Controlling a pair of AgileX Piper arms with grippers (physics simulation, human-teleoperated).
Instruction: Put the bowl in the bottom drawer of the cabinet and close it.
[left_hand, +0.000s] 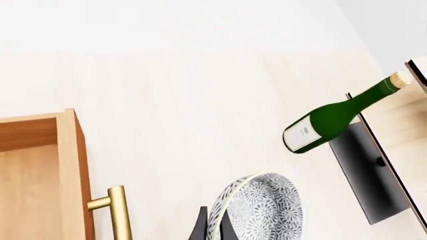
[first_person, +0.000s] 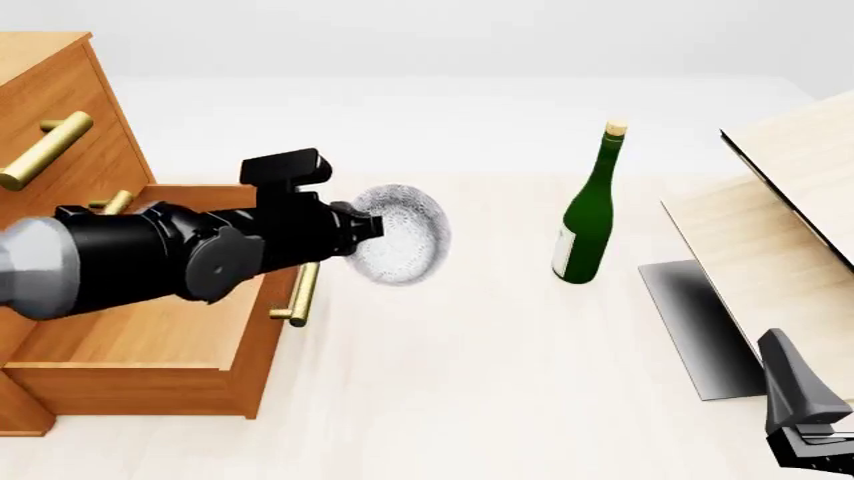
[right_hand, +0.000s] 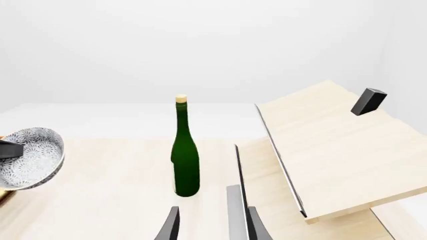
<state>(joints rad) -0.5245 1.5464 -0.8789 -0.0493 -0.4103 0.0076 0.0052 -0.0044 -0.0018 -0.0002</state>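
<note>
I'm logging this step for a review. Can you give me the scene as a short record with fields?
bowl: held off the table in the left tool, tipped on its side
bottom drawer: pulled open, nothing visible in the part seen
cabinet: far left
right tool: open, holding nothing, low at near right
green bottle: upright on the table
pale wooden box: at right
</note>
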